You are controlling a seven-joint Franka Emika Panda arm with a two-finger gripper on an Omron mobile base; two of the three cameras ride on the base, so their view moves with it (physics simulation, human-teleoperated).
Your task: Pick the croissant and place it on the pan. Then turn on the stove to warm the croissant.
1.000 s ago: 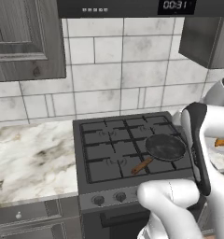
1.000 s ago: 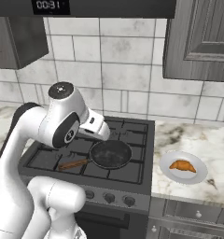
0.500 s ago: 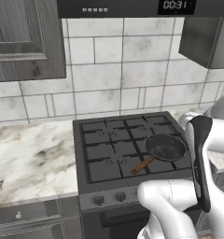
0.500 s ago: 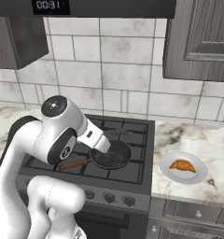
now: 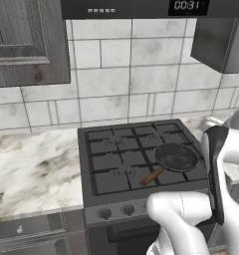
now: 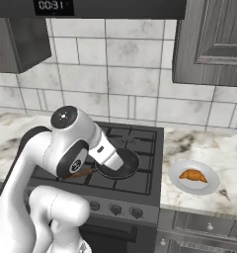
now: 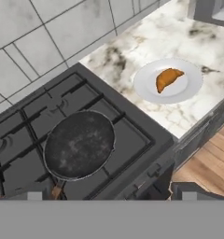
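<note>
The croissant (image 7: 167, 79) (image 6: 193, 175) is a small orange-brown wedge lying on a round white plate (image 7: 146, 88) (image 6: 176, 174) on the marble counter right of the stove (image 6: 145, 173) (image 5: 111, 149). The black pan (image 7: 79, 144) (image 5: 176, 157) (image 6: 128, 168) sits empty on the front right burner, its wooden handle (image 5: 151, 177) pointing to the front left. My gripper (image 7: 111, 196) hangs high over the stove's front right corner, open, its tips wide apart with nothing between them. It is well clear of both pan and croissant.
Round knobs (image 6: 115, 210) (image 5: 126, 209) line the stove's front above the oven door. Marble counter (image 5: 32, 169) (image 7: 179, 37) runs on both sides, with tiled wall behind. A grey object (image 7: 212, 11) stands at the counter's far end. Wooden floor (image 7: 202, 163) lies below.
My arm has folded lower in the right base view. Pan, plate and croissant have not moved. The gripper stays open.
</note>
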